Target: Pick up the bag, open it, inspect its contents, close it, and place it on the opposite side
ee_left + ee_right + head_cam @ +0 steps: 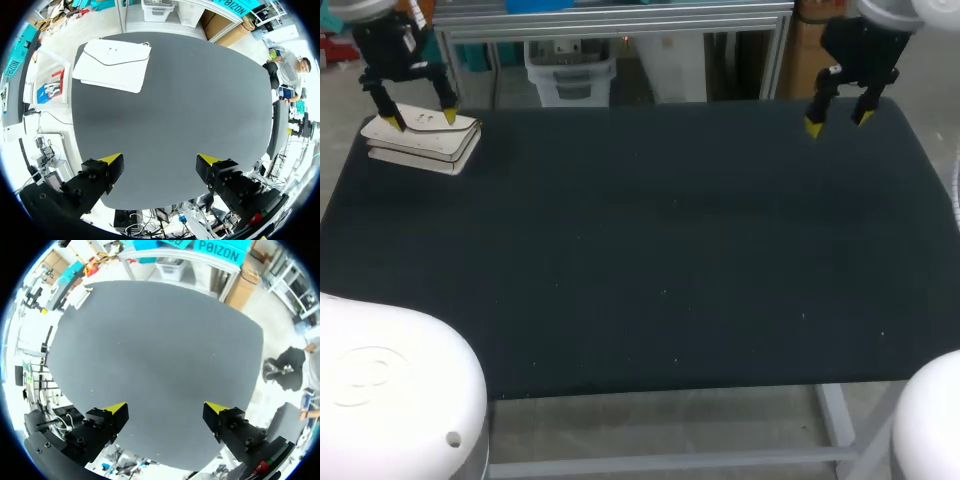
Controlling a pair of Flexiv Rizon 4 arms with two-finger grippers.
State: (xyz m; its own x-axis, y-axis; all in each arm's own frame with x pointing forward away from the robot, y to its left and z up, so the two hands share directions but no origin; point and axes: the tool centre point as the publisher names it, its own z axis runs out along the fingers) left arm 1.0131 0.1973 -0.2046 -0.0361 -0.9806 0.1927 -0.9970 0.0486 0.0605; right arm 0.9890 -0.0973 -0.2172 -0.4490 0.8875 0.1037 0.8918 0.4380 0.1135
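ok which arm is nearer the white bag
the left arm: it hangs with open jaws by the white bag at the table's far left corner, while the right arm is across at the far right corner

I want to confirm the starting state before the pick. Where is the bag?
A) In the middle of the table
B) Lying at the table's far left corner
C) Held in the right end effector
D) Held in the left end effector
B: the bag lies flat at the far left corner of the table; the left end effector and right end effector are both open and empty.
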